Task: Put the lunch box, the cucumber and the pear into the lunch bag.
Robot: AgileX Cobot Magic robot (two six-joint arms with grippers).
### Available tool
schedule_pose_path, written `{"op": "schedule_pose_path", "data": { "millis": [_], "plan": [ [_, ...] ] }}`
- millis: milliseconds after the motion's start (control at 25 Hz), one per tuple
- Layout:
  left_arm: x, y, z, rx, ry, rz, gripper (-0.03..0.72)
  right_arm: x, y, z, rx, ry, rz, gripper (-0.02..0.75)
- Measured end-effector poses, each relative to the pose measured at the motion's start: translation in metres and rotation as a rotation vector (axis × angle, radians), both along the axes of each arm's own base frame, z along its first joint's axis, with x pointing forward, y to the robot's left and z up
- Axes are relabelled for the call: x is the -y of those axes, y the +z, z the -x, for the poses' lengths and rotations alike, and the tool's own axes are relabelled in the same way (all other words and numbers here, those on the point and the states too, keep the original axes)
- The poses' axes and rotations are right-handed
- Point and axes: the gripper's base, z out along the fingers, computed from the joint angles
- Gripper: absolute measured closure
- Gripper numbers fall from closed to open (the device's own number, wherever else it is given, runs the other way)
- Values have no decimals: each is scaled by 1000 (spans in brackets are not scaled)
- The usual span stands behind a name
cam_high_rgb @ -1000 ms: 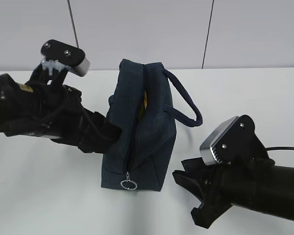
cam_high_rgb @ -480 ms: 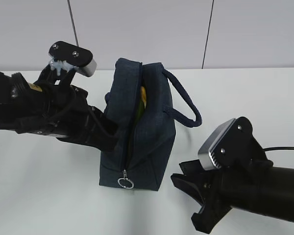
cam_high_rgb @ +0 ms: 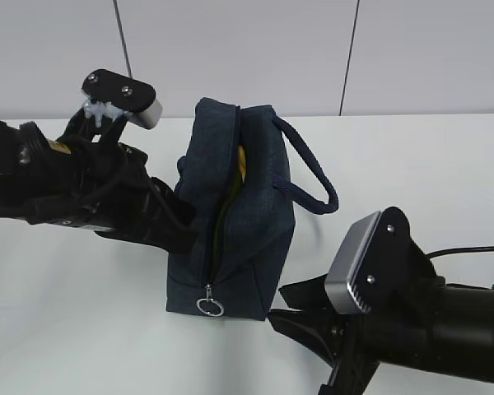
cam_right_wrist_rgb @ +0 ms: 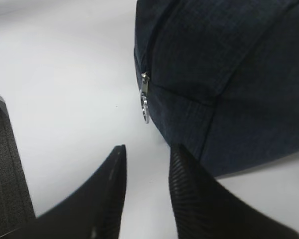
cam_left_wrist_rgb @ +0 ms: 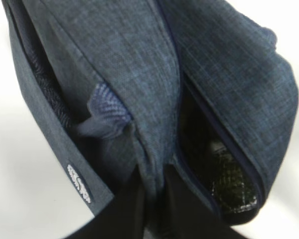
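The navy lunch bag [cam_high_rgb: 247, 222] stands in the middle of the table with its top zipper open. My left gripper [cam_high_rgb: 191, 230] presses into the bag's left side. In the left wrist view it [cam_left_wrist_rgb: 152, 183] is shut on a fold of bag fabric [cam_left_wrist_rgb: 139, 89] beside the zipper edge. A yellow patch [cam_high_rgb: 240, 161] shows in the opening; I cannot tell if it is the pear. The lunch box and the cucumber are hidden. My right gripper [cam_right_wrist_rgb: 148, 151] is open and empty, just to the right of the silver ring pull [cam_right_wrist_rgb: 145, 107], apart from it. It [cam_high_rgb: 285, 309] sits low at the bag's near right corner.
The bag's padded loop handle [cam_high_rgb: 313, 169] hangs out to the right. The dark lining [cam_left_wrist_rgb: 224, 169] shows inside the opening. The white table [cam_high_rgb: 82, 329] runs to a grey wall behind. A cable [cam_high_rgb: 469, 249] trails from the right arm.
My left gripper has closed on the bag's fabric and nudged the bag slightly. My right gripper has moved left, closer to the bag's near end and ring pull.
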Motion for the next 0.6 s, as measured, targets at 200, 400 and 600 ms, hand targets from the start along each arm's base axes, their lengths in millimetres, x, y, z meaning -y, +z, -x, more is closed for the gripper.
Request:
{"op": "schedule_pose_path", "data": {
  "millis": [200,400,600],
  "plan": [
    [0,0,0,-11,12,15,685,-5,-14,-2,-36,23,-20,493],
    [1,0,0,-14,15,19,685,-11,-26,-5,-24,68,-44,493],
    [1,0,0,-15,16,20,685,-17,-33,-15,-24,76,-47,493]
  ]
}}
